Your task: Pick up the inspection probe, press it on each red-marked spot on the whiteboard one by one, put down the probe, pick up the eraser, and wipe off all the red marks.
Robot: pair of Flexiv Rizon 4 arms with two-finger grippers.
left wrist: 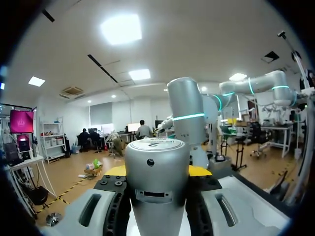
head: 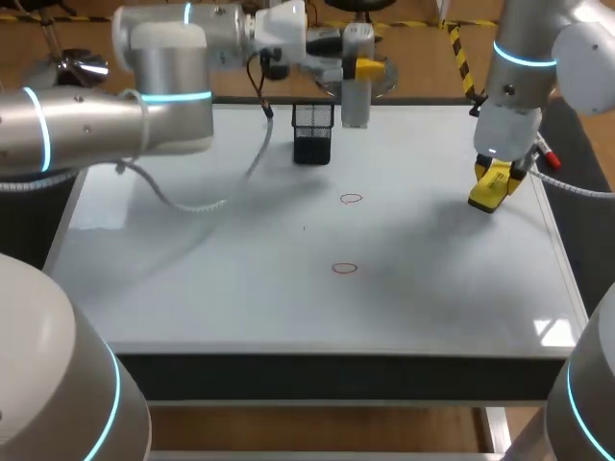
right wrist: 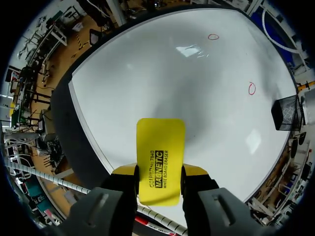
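Note:
My left gripper [head: 365, 69] is shut on the inspection probe [head: 356, 96], a silver-grey cylinder held in the air over the whiteboard's far edge, just right of the black mesh holder [head: 313, 132]. In the left wrist view the probe [left wrist: 156, 182] fills the space between the fingers of the left gripper [left wrist: 157, 172]. My right gripper [head: 495, 182] is shut on the yellow eraser [head: 490, 192] just above the board's right side. The eraser [right wrist: 160, 157] sticks out between the fingers of the right gripper [right wrist: 160, 171]. Two red marks [head: 351, 199] [head: 344, 269] lie on the whiteboard [head: 192, 269], also visible as red marks [right wrist: 213, 37] [right wrist: 252, 88].
The black mesh holder [right wrist: 288, 112] stands at the board's far middle. A grey cable [head: 192, 204] from my left arm hangs low over the board's left part. The board's dark front edge [head: 336, 370] runs along the near side.

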